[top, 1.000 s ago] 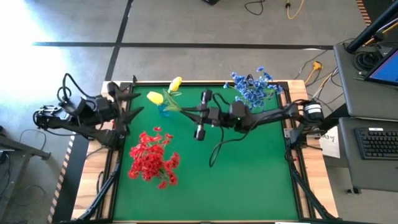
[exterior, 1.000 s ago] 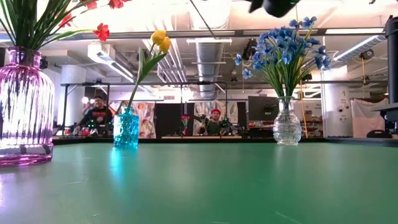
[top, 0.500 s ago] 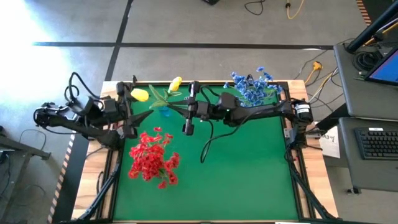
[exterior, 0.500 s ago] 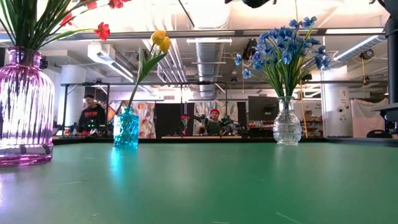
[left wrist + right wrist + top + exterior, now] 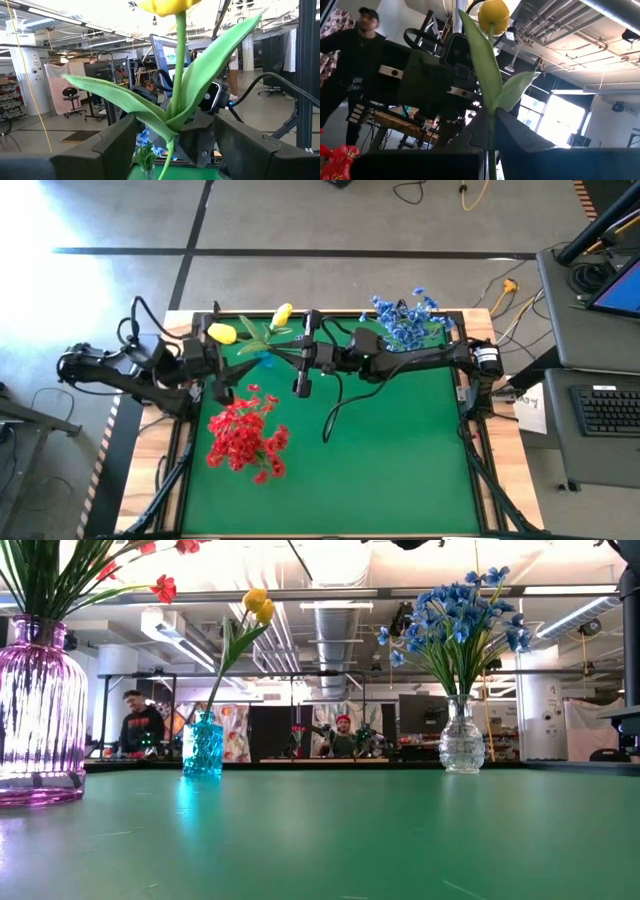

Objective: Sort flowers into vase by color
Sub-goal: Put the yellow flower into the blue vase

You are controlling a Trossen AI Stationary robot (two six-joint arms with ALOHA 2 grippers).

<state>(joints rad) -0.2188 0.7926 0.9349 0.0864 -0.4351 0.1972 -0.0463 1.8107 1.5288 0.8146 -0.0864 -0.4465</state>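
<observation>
A yellow tulip with green leaves hangs in the air over the table's far left part, blossom toward the left. My right gripper reaches in from the right and is shut on its stem. My left gripper is open, with the tulip's leaves and stem between its fingers, apart from both. A second yellow tulip stands with its stem in a small turquoise vase. Red flowers fill a purple vase. Blue flowers fill a clear vase. My right gripper pinches the tulip's stem just below the leaves, between its two fingers. It comes level from the table's right side. The stem runs on past the fingertips toward the left, and the flower is lifted clear of the table.
The three vases stand on the green mat: purple near left, turquoise far middle-left, clear far right. The mat's near half holds nothing else. Cables hang from both arms. People show in the room beyond the table.
My right gripper has carried the tulip toward the table's left, past the turquoise vase, and then held still. My left gripper has moved right toward the tulip, which now stands between its fingers.
</observation>
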